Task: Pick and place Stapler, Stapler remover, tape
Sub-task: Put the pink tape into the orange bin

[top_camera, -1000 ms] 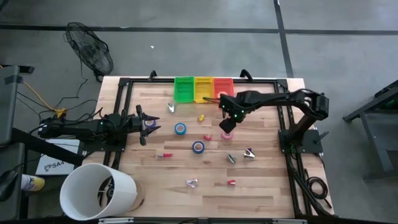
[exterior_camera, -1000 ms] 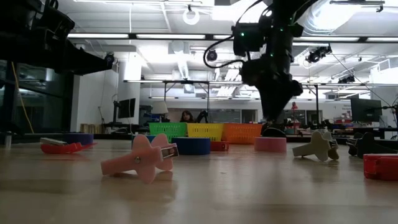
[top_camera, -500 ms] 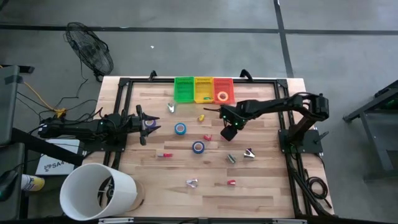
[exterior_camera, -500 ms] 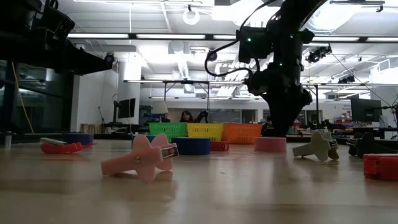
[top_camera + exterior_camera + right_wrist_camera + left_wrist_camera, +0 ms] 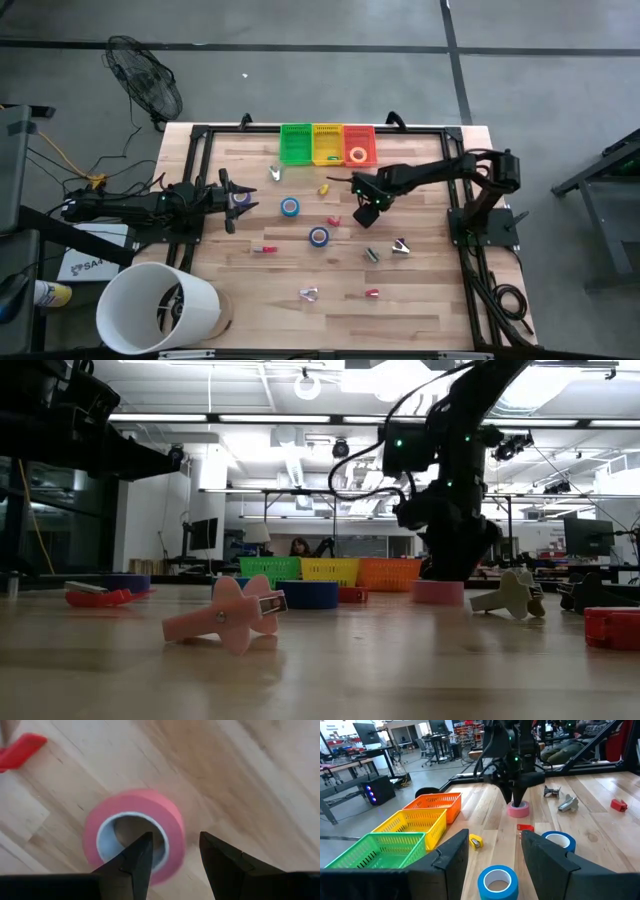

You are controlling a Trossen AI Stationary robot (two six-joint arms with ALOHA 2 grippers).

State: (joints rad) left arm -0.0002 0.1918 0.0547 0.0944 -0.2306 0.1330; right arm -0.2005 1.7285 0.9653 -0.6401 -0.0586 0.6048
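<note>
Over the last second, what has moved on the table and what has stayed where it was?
The right gripper has come down over the pink tape roll, which lies flat on the table; its jaws are open, straddling the roll's wall, not yet closed on it. The left gripper has stayed at the left edge, and both blue tape rolls lie unmoved.

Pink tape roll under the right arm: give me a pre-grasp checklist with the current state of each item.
1. Right gripper open: ok, a gap shows between its fingers.
2. Right gripper above the pink tape roll: ok.
3. One finger lined up over the roll's hole: ok in the right wrist view.
4. Roll lying flat on the table: ok.
5. Red piece clear of the roll: ok, apart from it.
6. Left gripper out of the way: ok, at the table's left side.
</note>
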